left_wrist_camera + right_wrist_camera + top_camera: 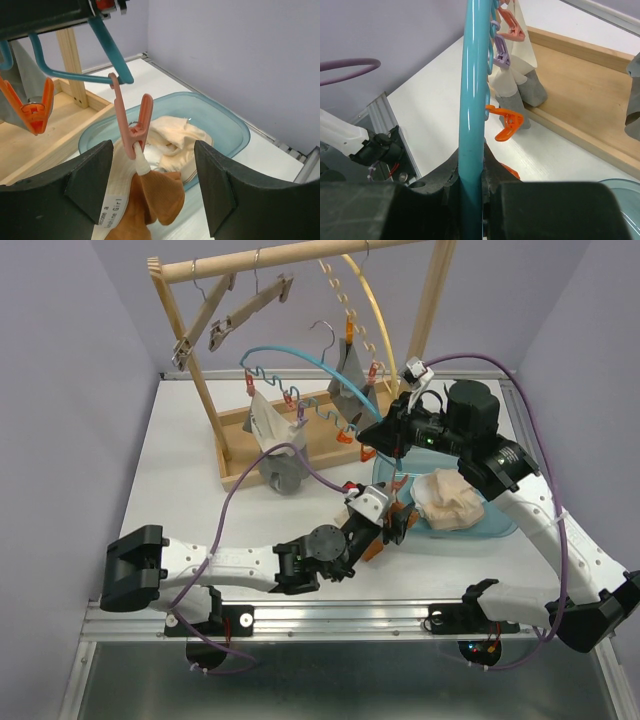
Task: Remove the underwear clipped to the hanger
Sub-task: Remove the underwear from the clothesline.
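The orange-brown underwear (pixel 157 200) is being shown nearest. It is hanging by its white waistband from a pink clip (pixel 136 130), and a printed label is showing on the band. It is being flanked by the left fingers (pixel 90 185), which are being held wide apart and are grasping nothing. Just behind it, beige underwear (pixel 175 140) is lying crumpled inside the blue tub (pixel 232 125). Beyond the tub's rim a strip of bare desk (pixel 260 150) is being left up to the metal rail at the edge.

By the tub's far rim, the teal hanger (pixel 471 100) is being gripped by the right fingers (pixel 540 210), which are clenched tight on its bar. Farther along the bar an orange clip (pixel 506 124) is dangling. Past it, white underwear (pixel 512 65) and grey underwear (pixel 532 92) are being held by clips over the wooden rack base (pixel 585 85). Another grey piece (pixel 350 375) is being held clipped higher up, near the rack's right post. Open desk is being left to the left of the rack, as far as the wall.
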Available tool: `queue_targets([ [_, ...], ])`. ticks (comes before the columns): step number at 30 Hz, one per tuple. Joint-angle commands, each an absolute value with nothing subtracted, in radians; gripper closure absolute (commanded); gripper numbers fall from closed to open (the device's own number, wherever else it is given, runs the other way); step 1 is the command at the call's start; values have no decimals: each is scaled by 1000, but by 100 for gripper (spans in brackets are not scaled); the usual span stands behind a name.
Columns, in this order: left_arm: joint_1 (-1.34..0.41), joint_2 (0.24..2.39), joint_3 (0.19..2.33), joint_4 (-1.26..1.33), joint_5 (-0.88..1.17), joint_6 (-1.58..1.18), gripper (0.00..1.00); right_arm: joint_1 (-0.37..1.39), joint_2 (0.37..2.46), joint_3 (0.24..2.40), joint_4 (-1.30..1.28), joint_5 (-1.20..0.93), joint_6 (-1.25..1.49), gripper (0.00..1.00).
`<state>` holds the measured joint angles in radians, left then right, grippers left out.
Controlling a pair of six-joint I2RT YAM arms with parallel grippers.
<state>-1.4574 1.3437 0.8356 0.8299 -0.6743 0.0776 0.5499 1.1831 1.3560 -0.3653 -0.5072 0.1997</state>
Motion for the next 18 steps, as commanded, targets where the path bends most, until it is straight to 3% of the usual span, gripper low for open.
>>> queue_targets([
  [1,-1453,1367,920,937,-765,103,24,546,1158,1351,-215,-506,204,100],
  [11,-1427,1424,982,939,-788,89,32,546,1146,1339,-210,-514,206,100],
  [18,-1422,1443,1005,925,-775,91,51,546,1132,1335,-209,-515,206,100],
])
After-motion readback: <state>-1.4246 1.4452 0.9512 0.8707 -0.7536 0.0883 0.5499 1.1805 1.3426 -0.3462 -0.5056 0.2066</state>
